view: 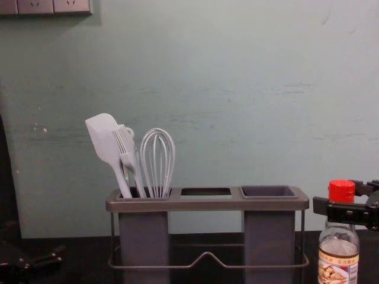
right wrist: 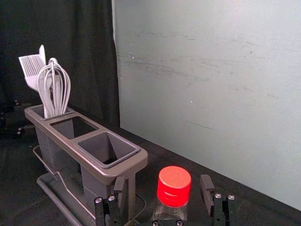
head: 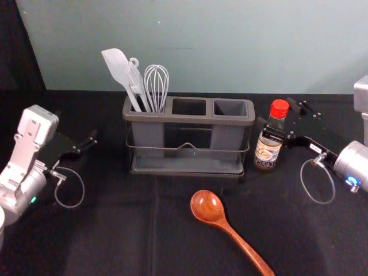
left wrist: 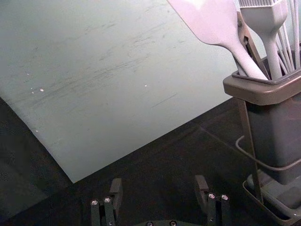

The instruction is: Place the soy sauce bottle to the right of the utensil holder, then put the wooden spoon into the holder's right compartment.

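Observation:
The soy sauce bottle point(head: 267, 150) with its red cap stands upright just right of the utensil holder point(head: 190, 119). My right gripper point(head: 278, 116) is around its neck; in the right wrist view the open right gripper point(right wrist: 163, 181) has a finger on either side of the cap point(right wrist: 174, 186), with gaps between. The wooden spoon point(head: 209, 207) lies on the table in front of the holder, bowl toward it, handle toward the front right. The holder's right compartment point(right wrist: 107, 147) is empty. My left gripper point(head: 86, 145) is parked at the left; in its wrist view the left gripper point(left wrist: 159, 183) is open.
White utensils, a spatula point(view: 105, 139), a brush and a whisk point(view: 157, 160), stand in the holder's left compartment. The middle compartment point(right wrist: 74, 127) is empty. A pale wall point(head: 201, 46) rises behind the black-covered table point(head: 115, 230).

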### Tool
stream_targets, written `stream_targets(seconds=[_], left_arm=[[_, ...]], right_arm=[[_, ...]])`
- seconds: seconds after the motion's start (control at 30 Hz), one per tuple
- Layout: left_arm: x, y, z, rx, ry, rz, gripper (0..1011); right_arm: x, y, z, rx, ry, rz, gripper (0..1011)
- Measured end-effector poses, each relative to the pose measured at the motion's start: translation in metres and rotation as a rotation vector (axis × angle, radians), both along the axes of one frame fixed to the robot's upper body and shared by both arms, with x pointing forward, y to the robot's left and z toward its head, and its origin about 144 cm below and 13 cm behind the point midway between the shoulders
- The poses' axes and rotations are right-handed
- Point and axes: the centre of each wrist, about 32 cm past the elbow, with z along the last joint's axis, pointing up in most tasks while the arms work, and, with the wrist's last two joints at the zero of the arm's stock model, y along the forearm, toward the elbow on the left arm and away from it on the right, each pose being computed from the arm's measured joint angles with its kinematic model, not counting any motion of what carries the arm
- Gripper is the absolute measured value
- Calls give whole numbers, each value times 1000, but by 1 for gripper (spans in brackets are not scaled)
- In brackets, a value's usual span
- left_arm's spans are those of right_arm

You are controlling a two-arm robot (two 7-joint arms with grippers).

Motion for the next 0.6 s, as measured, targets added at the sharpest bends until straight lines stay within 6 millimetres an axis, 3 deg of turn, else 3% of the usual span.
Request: stream_targets(seconds=[0.33,0.6], left_arm=[[0,0,0,0,0,0,1005],[0,0,0,0,0,0,1005]], right_arm=[[-2,-1,2,-1,-13,-6,1002],[-14,-6,16,10,-60,-20,1003]])
